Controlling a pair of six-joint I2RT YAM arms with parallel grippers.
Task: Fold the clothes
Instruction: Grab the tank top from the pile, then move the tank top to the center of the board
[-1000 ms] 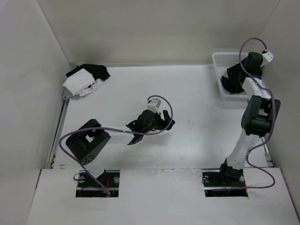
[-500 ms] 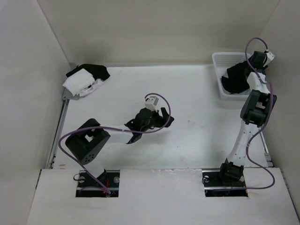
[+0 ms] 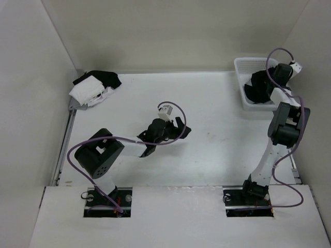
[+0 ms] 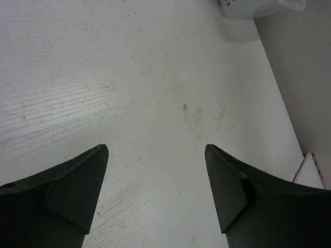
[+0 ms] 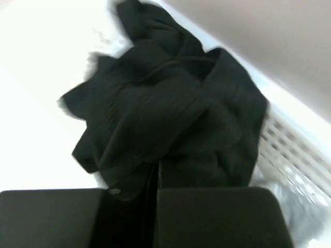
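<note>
Your right gripper is at the far right of the table, reaching into the white basket. Its fingers are clenched together on a fold of the clothes. The black fabric bunches straight out from the fingertips and spreads to the far side of them, crumpled over the basket's latticed wall. Your left gripper is well apart from it, hovering over bare table near the middle with its fingers spread wide and nothing between them. A white-and-black pile sits at the far left corner.
</note>
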